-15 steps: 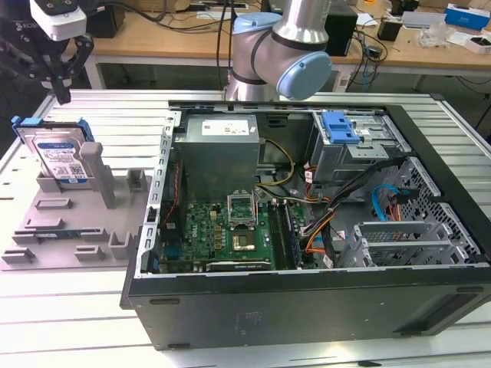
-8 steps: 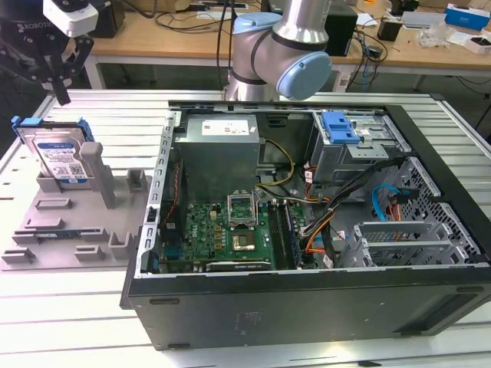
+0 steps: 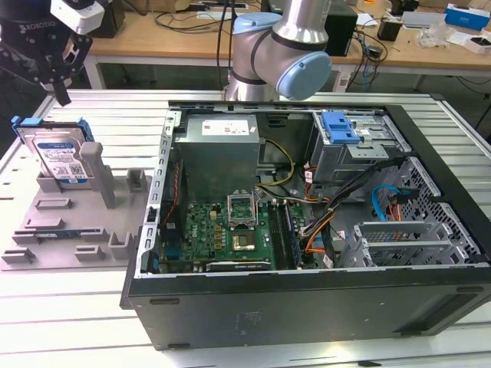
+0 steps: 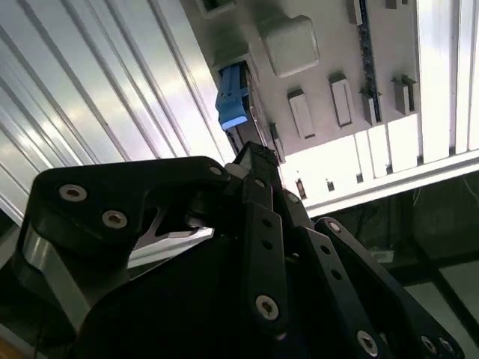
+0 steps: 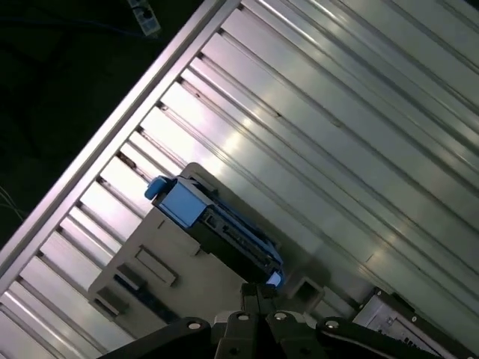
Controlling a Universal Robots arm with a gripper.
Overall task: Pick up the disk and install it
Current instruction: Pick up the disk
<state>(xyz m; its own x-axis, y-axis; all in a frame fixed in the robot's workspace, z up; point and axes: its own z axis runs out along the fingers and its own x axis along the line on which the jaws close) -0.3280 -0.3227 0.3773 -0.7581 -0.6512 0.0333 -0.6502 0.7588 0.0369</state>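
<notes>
The disk [image 3: 58, 156], a silver hard drive with a white-and-blue label in a bright blue bracket, stands tilted in a grey holder plate [image 3: 69, 226] at the exterior view's left. My black gripper [image 3: 60, 95] hangs just above the disk's far end, apart from it, with its fingers together and nothing between them. In the second wrist view the fingertips [image 4: 257, 155] point at the disk's blue bracket end [image 4: 233, 101]. In the first wrist view the disk [image 5: 217, 222] lies edge-on beyond the gripper [image 5: 258, 289].
An open computer case [image 3: 307, 307] takes up the middle and right of the ribbed aluminium table [image 3: 115, 115], with a motherboard [image 3: 230, 230], a power supply [image 3: 219, 149] and a drive cage with a blue latch [image 3: 338, 126]. The arm's base [image 3: 280, 54] stands behind the case.
</notes>
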